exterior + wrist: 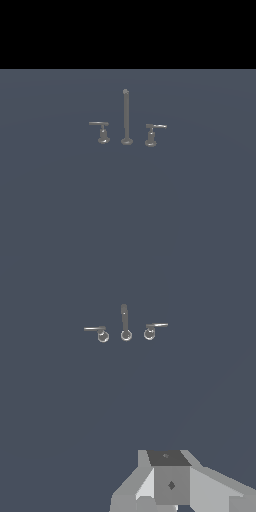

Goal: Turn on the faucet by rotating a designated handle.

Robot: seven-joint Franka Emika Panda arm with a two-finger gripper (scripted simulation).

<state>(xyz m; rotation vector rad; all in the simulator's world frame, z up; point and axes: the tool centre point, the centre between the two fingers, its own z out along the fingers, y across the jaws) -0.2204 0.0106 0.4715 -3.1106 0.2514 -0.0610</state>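
Observation:
The faucet (126, 117) stands on a flat grey-blue surface, with a tall thin spout post on a round base. The designated handle (155, 128), with a pale shiny lever tip, is on the exterior view's right of the post. Its duller twin handle (100, 125) is on the left. The wrist view shows the post (124, 321), the designated handle (155, 327) and the twin (96, 330) from above, far off. Only grey parts of my gripper (170, 483) show at that picture's edge, well away from the faucet. Its fingers cannot be made out. The gripper is out of the exterior view.
The grey-blue surface (60, 200) spreads out on all sides of the faucet. A black band fills the upper part of the exterior view.

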